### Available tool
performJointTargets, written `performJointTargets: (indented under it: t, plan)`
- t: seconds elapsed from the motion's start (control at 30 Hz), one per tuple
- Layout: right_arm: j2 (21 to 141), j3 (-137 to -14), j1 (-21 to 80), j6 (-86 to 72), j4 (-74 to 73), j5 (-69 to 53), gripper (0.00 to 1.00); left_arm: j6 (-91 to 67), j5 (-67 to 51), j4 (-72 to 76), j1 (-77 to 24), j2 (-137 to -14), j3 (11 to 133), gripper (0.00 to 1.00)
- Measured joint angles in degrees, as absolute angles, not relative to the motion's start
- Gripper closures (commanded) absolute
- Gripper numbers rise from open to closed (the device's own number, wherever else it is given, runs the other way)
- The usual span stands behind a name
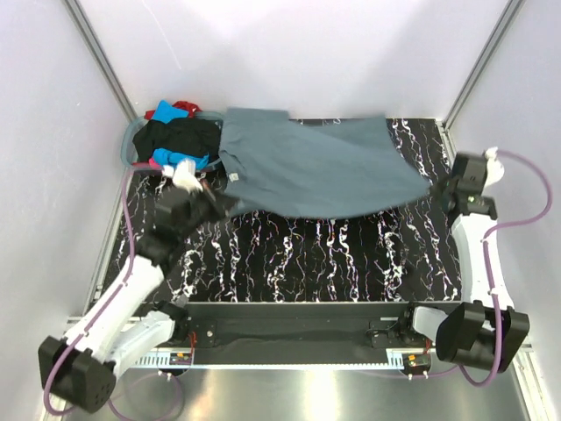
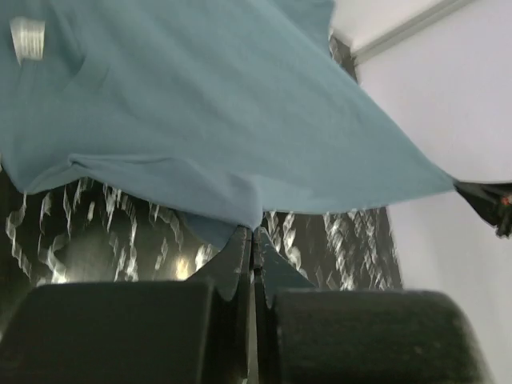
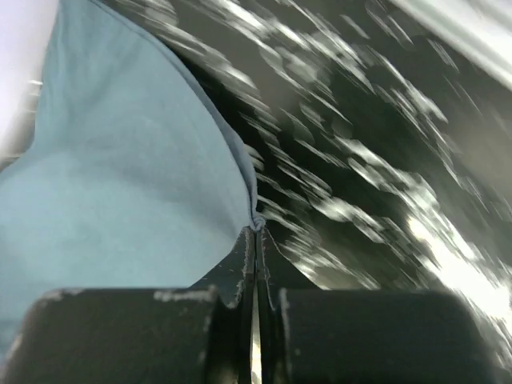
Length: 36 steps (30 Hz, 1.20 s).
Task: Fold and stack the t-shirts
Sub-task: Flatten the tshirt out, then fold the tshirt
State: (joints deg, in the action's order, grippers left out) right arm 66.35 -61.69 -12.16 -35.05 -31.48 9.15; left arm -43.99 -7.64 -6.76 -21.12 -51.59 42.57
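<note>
A slate blue-grey t-shirt [image 1: 316, 167] with a small white neck label [image 1: 234, 177] hangs stretched above the black marbled table, held at both ends. My left gripper [image 1: 226, 203] is shut on its lower left edge [image 2: 240, 210]. At the far right, my right gripper [image 1: 436, 186] is shut on the shirt's pointed corner [image 3: 254, 221]. Both views show the cloth pinched between pressed-together fingertips. Black [image 1: 175, 139], turquoise [image 1: 165, 113], red [image 1: 185, 108] and pink [image 1: 163, 164] t-shirts lie heaped in the basket at the back left.
The round grey-blue laundry basket [image 1: 131, 143] stands in the back left corner against the white wall. The black marbled mat [image 1: 307, 259] covers the table. White walls close in the left, back and right sides. Both arm bases sit along the near edge.
</note>
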Motion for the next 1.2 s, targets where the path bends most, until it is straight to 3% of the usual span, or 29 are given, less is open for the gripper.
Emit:
performJointTargets:
  t: [0.17, 0.4, 0.93, 1.2]
  plan:
    - [65.5, -50.0, -13.1, -40.8, -34.0, 13.4, 1.00, -46.9, -7.7, -6.5, -25.2, -43.0, 29.1, 1.00]
    - [72.9, -47.9, -14.2, -44.6, -34.6, 13.9, 1.00, -51.2, -8.3, -6.7, -28.7, -41.1, 20.8, 1.00]
    - [67.8, -45.5, -15.4, -47.2, -34.3, 17.5, 1.00, -51.5, -3.7, -13.5, -30.0, -43.5, 26.1, 1.00]
    - [74.3, -49.7, -15.4, -43.7, -31.7, 15.4, 1.00, -46.4, 1.0, -14.6, -28.3, -56.9, 37.5, 1.00]
